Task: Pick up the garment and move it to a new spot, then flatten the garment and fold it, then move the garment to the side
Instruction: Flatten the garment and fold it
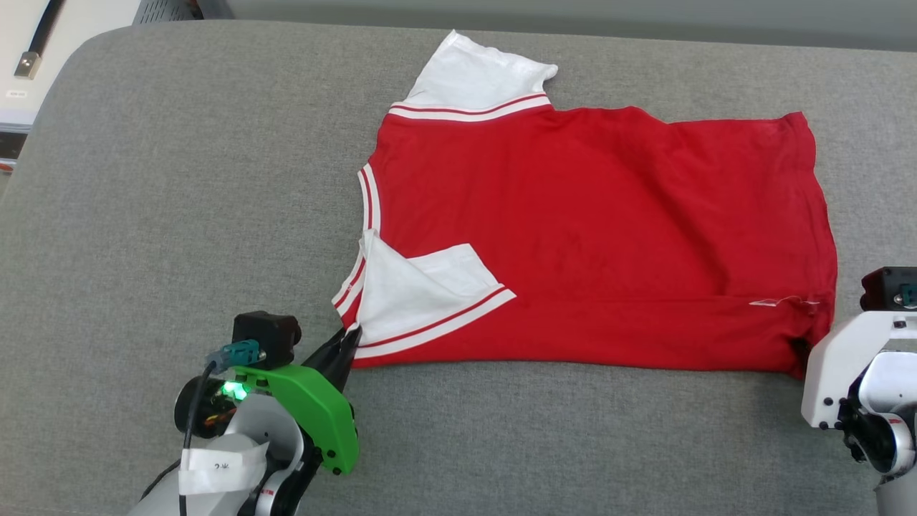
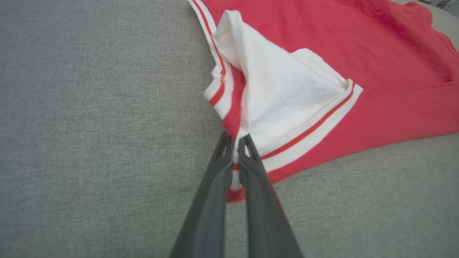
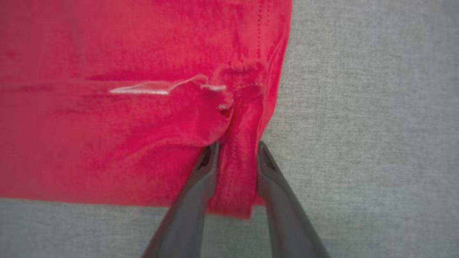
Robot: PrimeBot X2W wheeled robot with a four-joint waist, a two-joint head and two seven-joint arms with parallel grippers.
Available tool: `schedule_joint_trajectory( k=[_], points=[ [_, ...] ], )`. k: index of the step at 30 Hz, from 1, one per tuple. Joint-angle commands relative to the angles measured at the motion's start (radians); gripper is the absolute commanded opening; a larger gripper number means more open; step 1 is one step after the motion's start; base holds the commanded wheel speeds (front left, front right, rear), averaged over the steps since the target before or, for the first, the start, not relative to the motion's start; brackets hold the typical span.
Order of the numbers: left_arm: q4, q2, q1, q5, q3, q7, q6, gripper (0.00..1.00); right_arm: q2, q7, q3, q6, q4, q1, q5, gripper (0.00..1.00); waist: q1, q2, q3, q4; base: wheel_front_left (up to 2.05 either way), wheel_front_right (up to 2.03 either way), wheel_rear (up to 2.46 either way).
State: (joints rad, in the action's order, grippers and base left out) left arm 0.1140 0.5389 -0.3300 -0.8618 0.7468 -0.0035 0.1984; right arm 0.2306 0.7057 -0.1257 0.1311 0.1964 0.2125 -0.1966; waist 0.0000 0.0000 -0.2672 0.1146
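My left gripper [image 2: 235,139] pinches the near-left sleeve corner of the red T-shirt [image 1: 587,236], flat on the grey cushion [image 1: 179,215]. My right gripper [image 3: 237,147] straddles the near-right hem, bite unclear. If that side slips, I'll lift lopsided and it bunches.

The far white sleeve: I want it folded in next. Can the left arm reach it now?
Probably not yet: the left gripper is shut on the garment at its near corner. Once released, only flat cloth lies between it and the far sleeve.
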Motion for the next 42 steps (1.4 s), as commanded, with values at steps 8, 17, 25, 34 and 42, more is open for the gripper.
schedule_joint_trajectory(
  k=[8, 17, 25, 34, 42],
  points=[
    [0.036, 0.019, 0.002, 0.004, 0.015, 0.019, 0.009, 0.00, 0.000, -0.008, 0.019, 0.000, 0.051, -0.017, -0.011, 0.00, 0.0000, 0.0000, 0.044, -0.016, 0.00, 0.00, 0.00],
    [0.058, 0.036, 0.039, -0.015, 0.020, 0.027, 0.007, 0.00, 0.049, 0.026, 0.024, 0.000, -0.007, -0.057, -0.053, 0.00, 0.0000, 0.0000, 0.128, -0.028, 0.00, 0.00, 0.00],
    [0.040, 0.071, 0.119, -0.065, 0.043, 0.093, 0.002, 0.00, 0.098, 0.115, 0.029, 0.000, -0.126, -0.150, -0.146, 0.00, 0.0000, 0.0000, 0.181, -0.035, 0.00, 0.00, 0.00],
    [0.005, 0.091, 0.165, -0.089, 0.048, 0.112, 0.016, 0.00, 0.089, 0.216, -0.034, 0.000, -0.224, -0.262, -0.155, 0.00, 0.0000, 0.0000, 0.164, -0.039, 0.00, 0.00, 0.00],
    [0.058, 0.054, 0.143, -0.089, 0.067, 0.115, -0.007, 0.00, 0.049, 0.166, -0.043, 0.000, -0.181, -0.254, -0.140, 0.00, 0.0000, 0.0000, 0.128, -0.042, 0.00, 0.00, 0.00]
  ],
)
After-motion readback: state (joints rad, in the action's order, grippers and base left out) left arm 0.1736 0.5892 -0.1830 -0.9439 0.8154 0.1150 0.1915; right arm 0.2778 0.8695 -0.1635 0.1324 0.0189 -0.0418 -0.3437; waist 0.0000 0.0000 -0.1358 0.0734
